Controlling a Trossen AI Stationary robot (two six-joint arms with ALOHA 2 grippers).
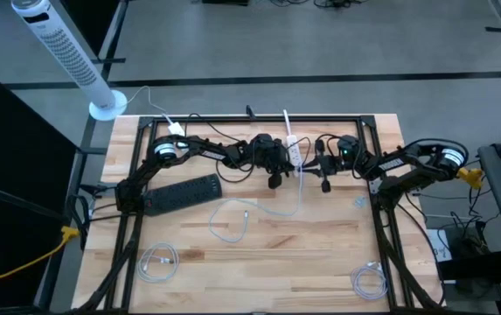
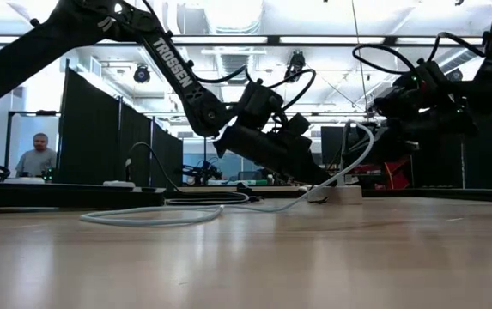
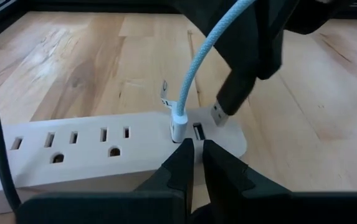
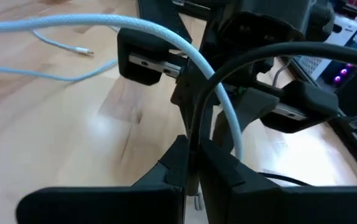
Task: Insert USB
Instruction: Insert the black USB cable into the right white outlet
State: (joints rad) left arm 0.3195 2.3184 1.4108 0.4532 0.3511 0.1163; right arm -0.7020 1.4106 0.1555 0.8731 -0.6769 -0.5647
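A white power strip [image 3: 91,146] lies on the wooden table, its USB ports at the end near both grippers [image 1: 295,162]. A light-blue braided cable [image 3: 206,56] sticks into one port by its white plug [image 3: 178,124]. My left gripper [image 3: 195,155] is shut, its fingertips at the strip's side edge just beside that plug. My right gripper [image 4: 195,165] is shut on a black USB plug [image 3: 237,87]. The plug's metal tip [image 3: 218,113] hangs just above the free port [image 3: 198,132]. My left gripper's shut fingertips [image 3: 183,155] lie against the strip's long side edge [image 3: 159,163] by the USB ports, coming in slanting downward [image 2: 301,167]. Whether they press on it, I cannot tell. My right gripper pinches the black plug's body [image 4: 194,146] between its two fingers, coming from above. The plug hangs clear of the strip, tilted, metal tip down. Its black cable [image 4: 253,59] loops away upward.
A black power strip [image 1: 184,192] lies left of centre, near the left arm. Coiled white cables rest at the near left [image 1: 156,262] and near right [image 1: 368,280]. The blue cable's loose end [image 1: 233,219] trails mid-table. A person [image 2: 38,156] sits beyond the table.
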